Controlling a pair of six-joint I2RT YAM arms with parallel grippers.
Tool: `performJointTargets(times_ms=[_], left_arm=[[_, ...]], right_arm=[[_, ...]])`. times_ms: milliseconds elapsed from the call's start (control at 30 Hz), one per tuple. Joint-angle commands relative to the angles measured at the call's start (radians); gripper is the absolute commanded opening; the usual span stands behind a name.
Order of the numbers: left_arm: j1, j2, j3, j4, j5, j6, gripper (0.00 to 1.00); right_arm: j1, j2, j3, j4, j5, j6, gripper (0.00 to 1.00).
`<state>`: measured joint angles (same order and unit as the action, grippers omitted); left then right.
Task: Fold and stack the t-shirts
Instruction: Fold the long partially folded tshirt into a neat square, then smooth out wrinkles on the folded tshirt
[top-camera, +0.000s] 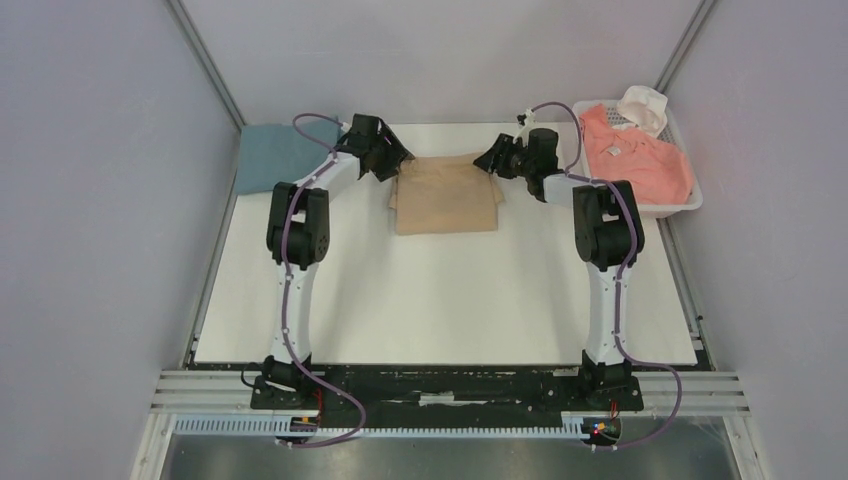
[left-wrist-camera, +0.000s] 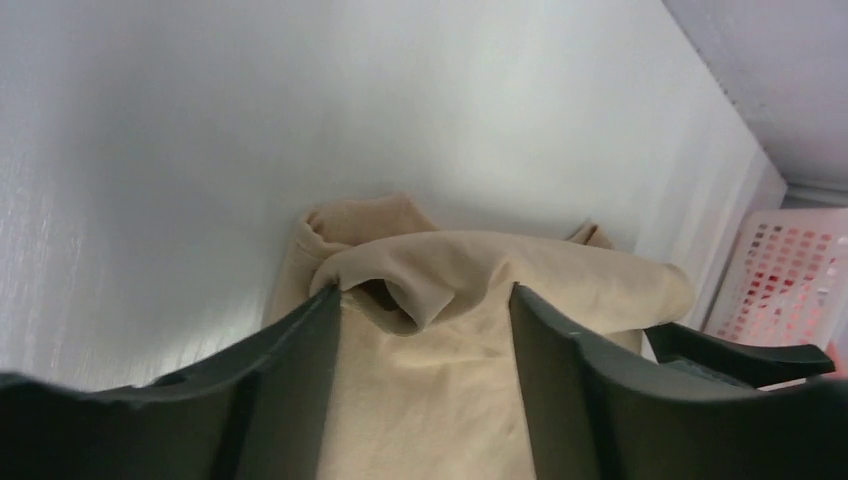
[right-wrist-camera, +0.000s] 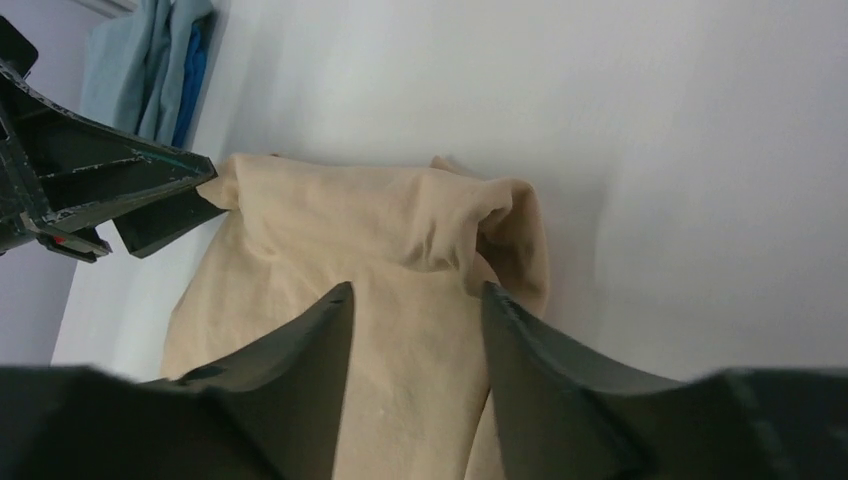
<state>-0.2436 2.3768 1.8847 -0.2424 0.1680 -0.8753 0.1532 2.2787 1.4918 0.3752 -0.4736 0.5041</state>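
Overhead first: the tan t-shirt (top-camera: 445, 197) lies folded into a rough rectangle at the far middle of the table (top-camera: 450, 300), and the left gripper (top-camera: 398, 160) and right gripper (top-camera: 490, 160) sit at its two far corners, one on each side, which is probably how a fold edge gets carried over evenly. A grey-blue t-shirt (top-camera: 272, 152) lies at the far left corner, likely the stacking spot. A salmon-pink t-shirt (top-camera: 635, 155) waits in the white basket (top-camera: 680, 205) at far right, not yet folded. Left wrist view: the left gripper (left-wrist-camera: 425, 292) has its jaws parted, and a rolled lip of the tan t-shirt (left-wrist-camera: 430, 400) bulges up between the fingers but is not pinched. The cloth rests on the table under its own weight, and the corner looks lumpy rather than flat. Right wrist view: the right gripper (right-wrist-camera: 418, 290) is likewise spread, hovering over the opposite corner with nothing clamped. The tan t-shirt (right-wrist-camera: 330, 220) shows a puckered, doubled edge there. Beyond it the grey-blue t-shirt (right-wrist-camera: 140, 70) hangs over a bright blue t-shirt (right-wrist-camera: 192, 75). Judgement: this fold is laid down, and both corners probably need smoothing before the shirt goes to the stack.
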Motion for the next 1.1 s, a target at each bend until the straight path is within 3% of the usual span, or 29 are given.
performJointTargets(times_ms=[0, 200, 400, 500, 667, 800, 933, 1067], left_arm=[[0.007, -0.119, 0.032, -0.055, -0.072, 0.026, 0.76], [-0.036, -0.262, -0.054, -0.049, -0.097, 0.092, 0.79], [-0.052, -0.140, -0.004, 0.000, 0.056, 0.072, 0.80], [-0.047, -0.038, 0.088, -0.014, 0.033, 0.067, 0.80], [-0.023, 0.134, 0.280, -0.075, 0.048, 0.060, 0.81], [-0.002, 0.214, 0.305, -0.064, 0.133, -0.009, 0.81], [0.000, 0.193, 0.208, -0.051, 0.170, -0.025, 0.80], [-0.013, 0.065, -0.041, 0.061, 0.179, -0.031, 0.80]], right_arm=[[-0.002, -0.104, 0.054, -0.039, -0.002, -0.070, 0.57], [0.016, -0.273, -0.152, 0.032, -0.024, -0.078, 0.98], [0.055, -0.169, -0.099, 0.135, -0.166, 0.030, 0.98], [0.067, -0.072, -0.007, 0.135, -0.163, 0.053, 0.98], [0.067, 0.146, 0.288, -0.047, -0.054, -0.008, 0.98], [0.063, 0.256, 0.401, -0.188, 0.072, -0.021, 0.98], [0.067, 0.201, 0.203, -0.176, 0.081, 0.015, 0.98], [0.084, 0.034, -0.126, -0.062, 0.118, 0.038, 0.98]])
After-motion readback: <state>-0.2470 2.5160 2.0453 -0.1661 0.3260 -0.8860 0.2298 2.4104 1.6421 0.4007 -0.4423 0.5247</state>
